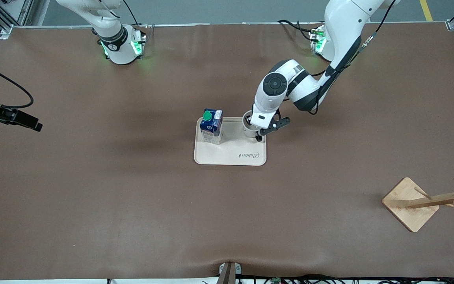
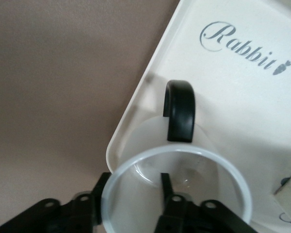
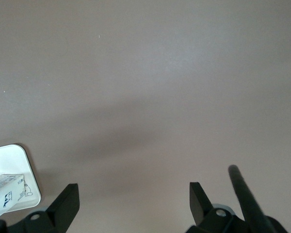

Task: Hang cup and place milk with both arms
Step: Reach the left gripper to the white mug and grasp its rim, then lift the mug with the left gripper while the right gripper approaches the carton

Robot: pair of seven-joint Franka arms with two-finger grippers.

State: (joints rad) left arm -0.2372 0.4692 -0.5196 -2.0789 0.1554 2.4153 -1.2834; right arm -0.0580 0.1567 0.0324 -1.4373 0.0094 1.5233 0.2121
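1. Left claw [image 2: 128, 204] straddling cup [image 2: 177, 194] rim on tray [image 2: 150, 87], one finger inside, not yet clamped.
2. Milk [image 1: 211, 126] upright on same tray, toward right arm's end.
3. Right claw [image 3: 131, 201] spread, empty, over table [image 3: 145, 73].
4. Best squeezed squarely, lifted straight, handle [image 2: 180, 109] kept clear for rack [image 1: 428, 201].

— Setting? What sort of room am I working in?

— A robotics lab, by the evidence. My two arm bases [image 1: 122, 49] are bolted at the edge of a wide bench [image 1: 93, 189] under a plain brown mat, status lights green.

— Anything else?

— Aluminium framing [image 1: 12, 17] at the bench corners, loose cables [image 1: 2, 88] running to a camera rig, a grey floor with a yellow line [image 1: 426, 10].
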